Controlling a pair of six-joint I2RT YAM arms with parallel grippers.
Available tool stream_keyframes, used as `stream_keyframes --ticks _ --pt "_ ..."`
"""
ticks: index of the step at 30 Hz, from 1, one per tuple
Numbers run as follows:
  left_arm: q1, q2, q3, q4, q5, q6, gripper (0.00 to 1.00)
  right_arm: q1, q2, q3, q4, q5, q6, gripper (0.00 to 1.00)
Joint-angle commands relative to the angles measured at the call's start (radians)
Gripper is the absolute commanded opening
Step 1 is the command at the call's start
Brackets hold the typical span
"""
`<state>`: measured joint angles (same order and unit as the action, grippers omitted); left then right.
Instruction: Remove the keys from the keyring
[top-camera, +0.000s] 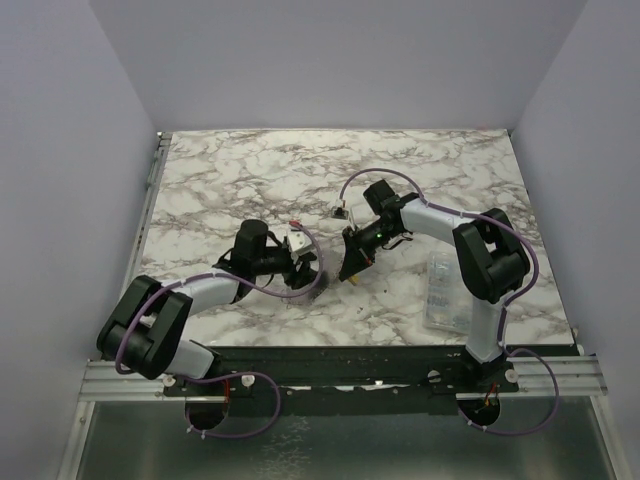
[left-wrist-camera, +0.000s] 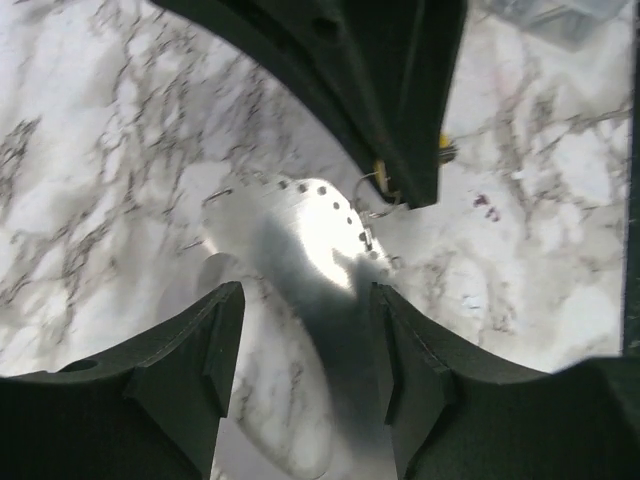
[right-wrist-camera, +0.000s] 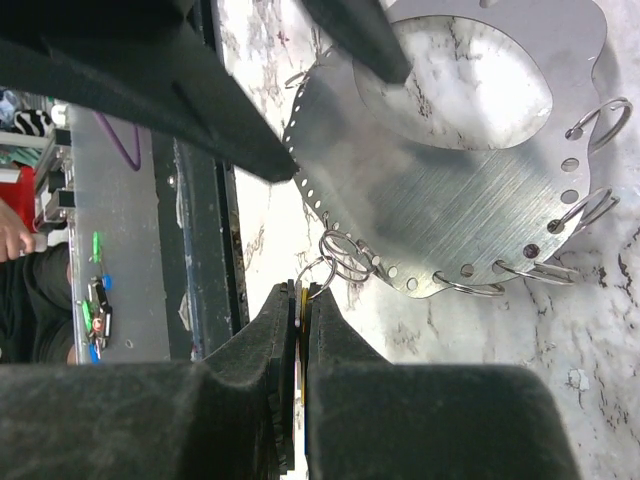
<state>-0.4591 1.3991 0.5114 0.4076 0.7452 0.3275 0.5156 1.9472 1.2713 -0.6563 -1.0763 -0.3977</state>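
1. Tiny flat yellow key, likely light and slippery, pinched flat in the right gripper near the desk's front edge
2. Stiff grey perforated metal keyring lies between the left gripper jaws; whether clamped, I cannot tell

No text, label, brand, number or sign can be read in any of the three views
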Motion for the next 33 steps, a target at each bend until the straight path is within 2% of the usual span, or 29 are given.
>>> stream_keyframes --ticks 1,6,15,28,33 --pt "-0.007 0.026 -0.055 0.301 0.197 -0.138 0.57 0.003 -0.028 0.008 -0.006 -0.064 -0.02 0.01" --pt "-0.026 0.052 -0.127 0.451 0.154 -0.157 0.51 0.003 -0.03 0.008 -0.007 -0.073 -0.021 0.01" --pt "-0.055 0.146 -0.16 0.63 0.122 -0.172 0.48 0.002 -0.034 0.01 -0.017 -0.086 -0.027 0.01" --pt "-0.08 0.278 -0.179 0.815 0.086 -0.232 0.32 0.002 -0.03 0.013 -0.029 -0.096 -0.038 0.01" --pt "-0.081 0.282 -0.186 0.828 0.091 -0.235 0.17 0.002 -0.025 0.014 -0.029 -0.091 -0.038 0.01"
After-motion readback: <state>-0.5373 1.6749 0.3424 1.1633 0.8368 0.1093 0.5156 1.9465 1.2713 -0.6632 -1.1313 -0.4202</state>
